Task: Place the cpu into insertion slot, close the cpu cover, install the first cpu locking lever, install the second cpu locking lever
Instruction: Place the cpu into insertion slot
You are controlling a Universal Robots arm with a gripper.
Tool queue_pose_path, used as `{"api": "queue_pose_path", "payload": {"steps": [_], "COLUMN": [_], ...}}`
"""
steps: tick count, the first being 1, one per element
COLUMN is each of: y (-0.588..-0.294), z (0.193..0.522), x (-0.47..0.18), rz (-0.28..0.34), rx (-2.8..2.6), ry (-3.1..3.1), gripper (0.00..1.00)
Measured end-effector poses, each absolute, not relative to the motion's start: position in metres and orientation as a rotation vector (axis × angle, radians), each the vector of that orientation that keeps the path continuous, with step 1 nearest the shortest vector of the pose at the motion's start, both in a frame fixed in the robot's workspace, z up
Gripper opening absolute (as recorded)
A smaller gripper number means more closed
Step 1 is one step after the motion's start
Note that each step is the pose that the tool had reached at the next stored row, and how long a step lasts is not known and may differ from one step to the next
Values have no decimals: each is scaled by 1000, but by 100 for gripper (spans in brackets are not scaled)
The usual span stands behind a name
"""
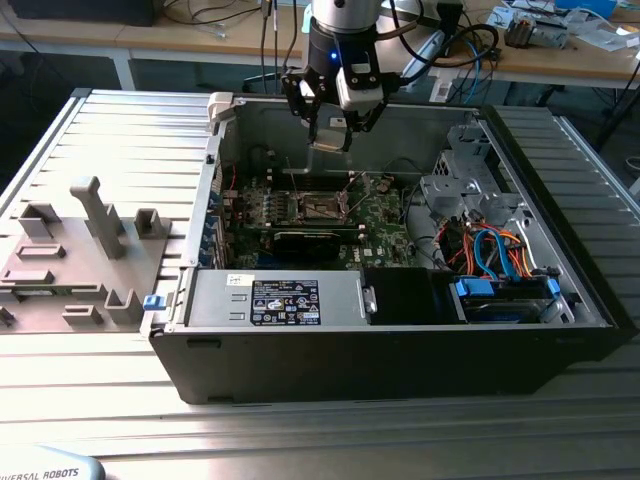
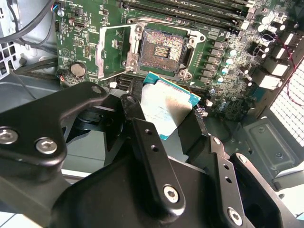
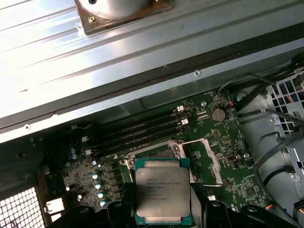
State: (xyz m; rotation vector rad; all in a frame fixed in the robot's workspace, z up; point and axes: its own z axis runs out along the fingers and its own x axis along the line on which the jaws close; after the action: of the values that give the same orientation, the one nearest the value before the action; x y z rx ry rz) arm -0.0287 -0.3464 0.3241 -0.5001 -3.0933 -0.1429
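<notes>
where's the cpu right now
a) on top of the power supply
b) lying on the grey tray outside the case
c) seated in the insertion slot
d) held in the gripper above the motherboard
d: in the first wrist view the cpu is clamped in the gripper, and in the second wrist view the insertion slot is bare, with the cpu cover swung open beside it.

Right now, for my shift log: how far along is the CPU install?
Done: the gripper has the cpu picked up. In hand: it hangs above the board, short of the insertion slot. Left: the slot is empty and the cpu cover stands flipped open.
</notes>
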Motion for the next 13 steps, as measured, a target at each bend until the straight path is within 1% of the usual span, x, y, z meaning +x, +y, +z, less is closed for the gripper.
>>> {"api": "queue_pose_path", "payload": {"steps": [13], "y": [-346], "z": [324], "x": [-29], "rz": [-143], "rx": [-518], "ry": [-3091], "gripper": [54]}}
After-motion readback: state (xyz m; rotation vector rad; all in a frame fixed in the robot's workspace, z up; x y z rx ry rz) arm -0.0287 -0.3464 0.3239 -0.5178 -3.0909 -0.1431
